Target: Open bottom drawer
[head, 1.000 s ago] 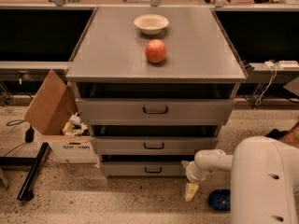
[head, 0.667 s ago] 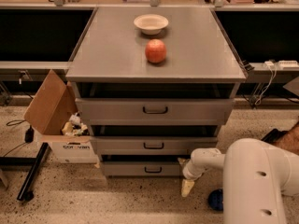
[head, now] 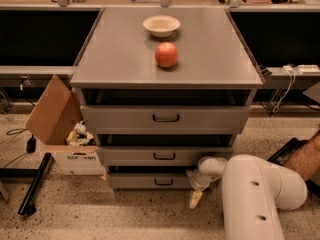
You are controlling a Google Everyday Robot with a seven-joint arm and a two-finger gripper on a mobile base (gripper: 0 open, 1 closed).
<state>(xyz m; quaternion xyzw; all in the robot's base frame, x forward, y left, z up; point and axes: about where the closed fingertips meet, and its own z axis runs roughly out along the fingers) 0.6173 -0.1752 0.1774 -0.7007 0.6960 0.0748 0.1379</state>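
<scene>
One pincer [head: 195, 198] low beside bottom drawer [head: 135, 181] front's right end; apart or together, cannot tell.

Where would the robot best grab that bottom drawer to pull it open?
By the small dark loop handle centred on the flat front of the bottom drawer, approached straight from the front: the loop stands out, the rest is smooth. The end effector hangs low near the front's right end.

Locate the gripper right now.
Camera view, lower centre-right: the gripper sits low by the right end of the bottom drawer, right of its handle, at the tip of the white arm.
</scene>
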